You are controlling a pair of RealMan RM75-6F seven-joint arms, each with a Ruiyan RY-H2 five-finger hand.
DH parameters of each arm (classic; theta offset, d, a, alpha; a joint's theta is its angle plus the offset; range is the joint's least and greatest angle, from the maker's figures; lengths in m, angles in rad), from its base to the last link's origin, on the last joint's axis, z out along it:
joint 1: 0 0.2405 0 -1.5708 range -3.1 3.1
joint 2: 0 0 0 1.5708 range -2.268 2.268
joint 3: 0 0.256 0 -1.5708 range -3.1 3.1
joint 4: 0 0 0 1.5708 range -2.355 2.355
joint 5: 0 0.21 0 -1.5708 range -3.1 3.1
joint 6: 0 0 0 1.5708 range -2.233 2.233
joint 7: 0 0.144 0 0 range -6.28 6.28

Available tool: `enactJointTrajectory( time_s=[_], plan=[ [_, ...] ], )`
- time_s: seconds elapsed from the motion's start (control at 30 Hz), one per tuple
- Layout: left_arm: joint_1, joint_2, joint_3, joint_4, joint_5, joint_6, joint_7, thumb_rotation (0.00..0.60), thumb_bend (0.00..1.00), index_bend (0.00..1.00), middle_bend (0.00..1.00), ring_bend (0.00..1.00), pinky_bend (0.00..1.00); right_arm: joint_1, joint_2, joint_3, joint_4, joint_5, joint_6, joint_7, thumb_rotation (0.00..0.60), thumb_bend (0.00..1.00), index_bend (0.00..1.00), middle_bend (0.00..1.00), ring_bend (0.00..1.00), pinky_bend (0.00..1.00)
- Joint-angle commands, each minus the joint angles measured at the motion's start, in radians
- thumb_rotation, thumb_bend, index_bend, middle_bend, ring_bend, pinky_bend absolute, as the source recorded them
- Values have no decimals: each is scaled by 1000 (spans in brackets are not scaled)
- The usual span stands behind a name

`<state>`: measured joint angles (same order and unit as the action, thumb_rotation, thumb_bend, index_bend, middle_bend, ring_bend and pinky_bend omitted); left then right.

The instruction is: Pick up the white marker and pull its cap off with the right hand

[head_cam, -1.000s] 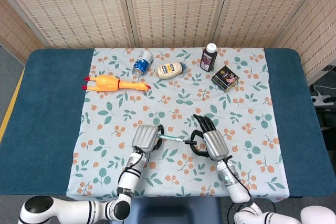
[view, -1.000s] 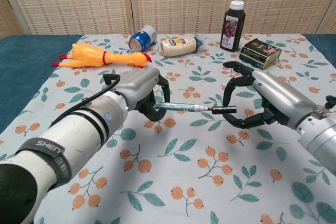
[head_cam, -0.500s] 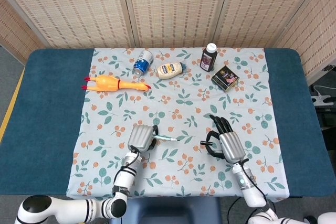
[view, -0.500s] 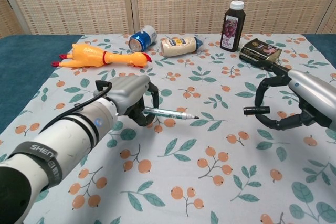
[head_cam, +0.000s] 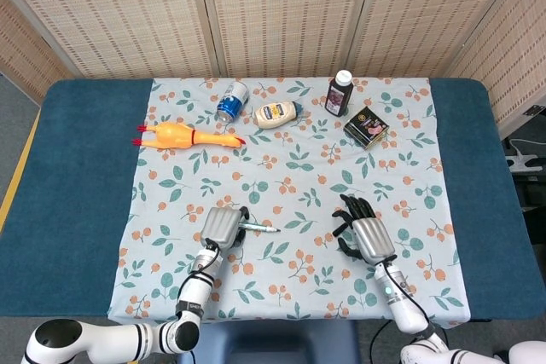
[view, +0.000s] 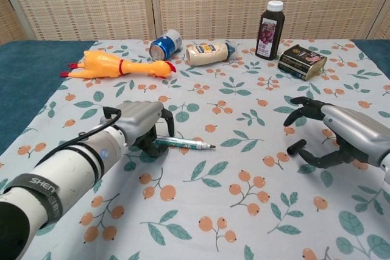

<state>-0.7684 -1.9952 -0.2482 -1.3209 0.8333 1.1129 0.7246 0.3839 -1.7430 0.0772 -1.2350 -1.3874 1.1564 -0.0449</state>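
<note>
Cap is off. Your left hand (view: 143,127) is clamped on the marker (view: 183,144) barrel, lower left of centre in the chest view, tip bare and pointing toward frame right, low over the cloth (view: 244,205). Whether the barrel touches the cloth, I can't tell.

Your right hand (view: 323,138) is at the right edge of the chest view, well apart from the marker. A short dark piece, which I read as the cap (view: 297,146), sits at the thumb end, other fingers curled above it. I judge the hand is holding the cap, but contact isn't fully clear from either view.

Handling: the marker looks light, stiff and smooth-barrelled, so likely slippery under hard fingertips. Hold it mid-barrel as you have it, clear of the tip; a wet tip would mark the cloth if it drags. The cap is small and light, easy to lose from a loose pinch, so pinch across its sides, not its ends.

Chicken (view: 116,64), can (view: 166,44), squeeze bottle (view: 209,53), dark bottle (view: 270,22) and box (view: 301,62) sit along the top, well out of the way.
</note>
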Motion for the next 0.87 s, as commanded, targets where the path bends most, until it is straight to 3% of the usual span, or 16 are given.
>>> enactJointTrajectory(
  time_s=[0.03, 0.23, 0.3, 0.33, 0.37, 0.43, 0.47, 0.5, 0.57, 0.63, 0.73, 0.87],
  plan=[
    [4, 15, 2, -27, -3, -2, 2, 600, 402, 314, 1000, 1000, 1000, -11, 21, -3, -41, 7, 11, -28, 600, 317, 156, 0, 0, 0],
    [54, 135, 38, -222, 97, 49, -55, 600, 389, 179, 1000, 1000, 1000, -59, 143, -34, -180, -55, 112, -65, 600, 316, 95, 0, 0, 0],
    [98, 230, 91, -334, 192, 84, -103, 600, 382, 84, 948, 992, 998, -91, 227, -63, -261, -80, 155, -108, 600, 306, 53, 0, 0, 0],
    [133, 310, 143, -405, 270, 98, -155, 600, 380, 41, 841, 932, 960, -113, 282, -85, -310, -94, 181, -140, 600, 293, 34, 0, 0, 0],
    [158, 377, 195, -443, 338, 102, -197, 600, 380, 14, 660, 789, 856, -132, 326, -105, -347, -102, 200, -166, 600, 276, 23, 0, 0, 0],
    [208, 521, 315, -474, 490, 121, -276, 600, 385, 0, 257, 335, 511, -176, 406, -144, -411, -122, 249, -216, 600, 260, 21, 0, 0, 0],
    [251, 596, 391, -460, 582, 164, -330, 600, 387, 0, 99, 133, 342, -209, 447, -167, -436, -140, 292, -243, 600, 256, 20, 0, 0, 0],
    [288, 638, 441, -432, 645, 210, -377, 600, 388, 0, 13, 17, 223, -233, 471, -180, -446, -151, 326, -259, 600, 252, 20, 0, 0, 0],
    [384, 690, 514, -338, 736, 339, -477, 600, 391, 0, 0, 0, 146, -274, 519, -200, -476, -159, 373, -311, 600, 243, 16, 0, 0, 0],
    [467, 699, 532, -239, 751, 444, -549, 600, 392, 0, 0, 0, 120, -296, 544, -197, -489, -171, 416, -340, 600, 239, 6, 0, 0, 0],
    [552, 717, 522, -142, 702, 504, -597, 600, 394, 0, 0, 0, 115, -326, 560, -188, -502, -168, 451, -348, 600, 239, 0, 0, 0, 0],
    [578, 736, 472, -144, 692, 541, -629, 600, 398, 0, 0, 0, 114, -326, 564, -181, -507, -177, 433, -335, 600, 238, 0, 0, 0, 0]
  ],
)
